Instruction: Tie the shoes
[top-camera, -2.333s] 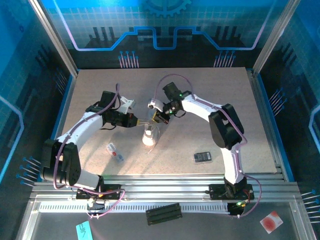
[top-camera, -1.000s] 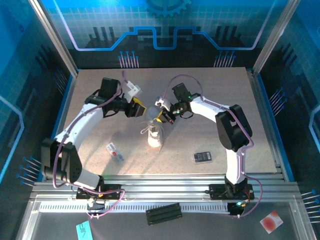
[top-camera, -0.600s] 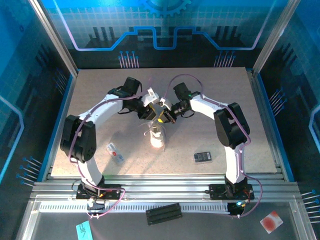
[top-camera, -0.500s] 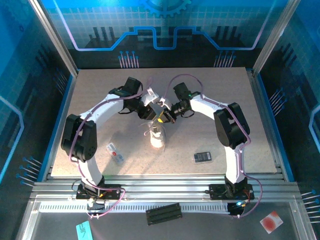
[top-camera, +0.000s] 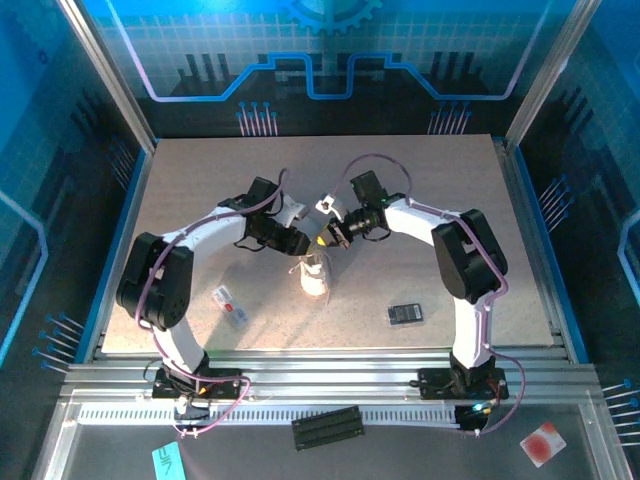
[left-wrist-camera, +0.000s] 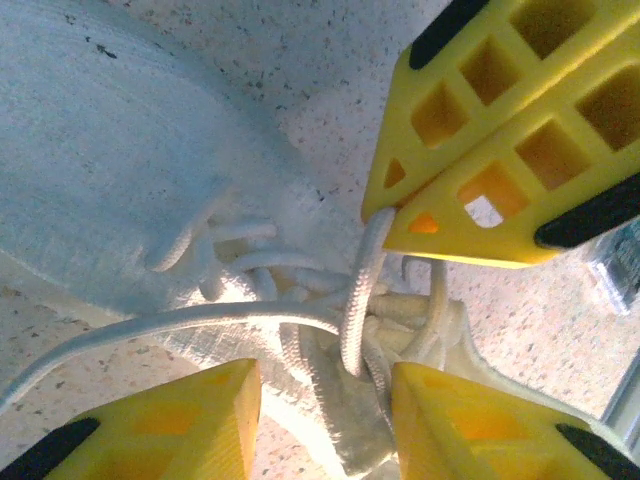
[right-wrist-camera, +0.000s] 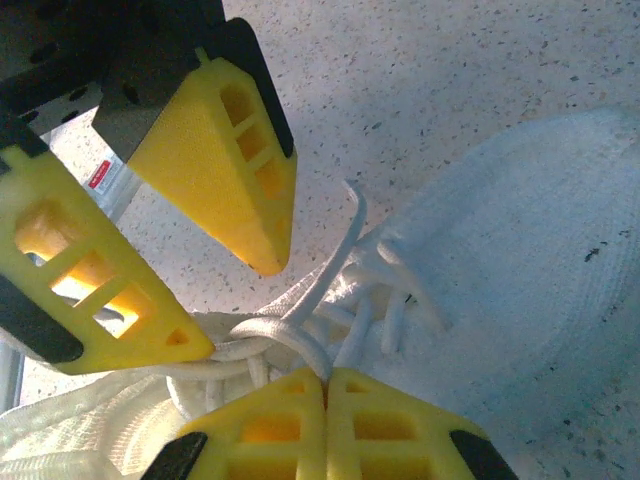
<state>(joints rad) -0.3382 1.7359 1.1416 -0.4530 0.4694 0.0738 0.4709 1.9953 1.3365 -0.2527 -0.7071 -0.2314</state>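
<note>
Counter (top-camera: 420, 190): sneaker (top-camera: 316, 277) sits mid, directly under both hands' tips. L hand (top-camera: 300, 243) jaws apart, straddling the laces w/o gripping. R hand (top-camera: 327, 236) pinched closed on one lace (left-wrist-camera: 358, 290) above the tongue.

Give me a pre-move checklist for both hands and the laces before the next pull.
1. Right hand shut on a lace: ok.
2. Left hand open, straddling the crossed laces: ok.
3. Sneaker resting on the table: ok.
4. Bow finished: not ok, strands lie loose.
5. Two hands not touching each other: ok, but close.
</note>
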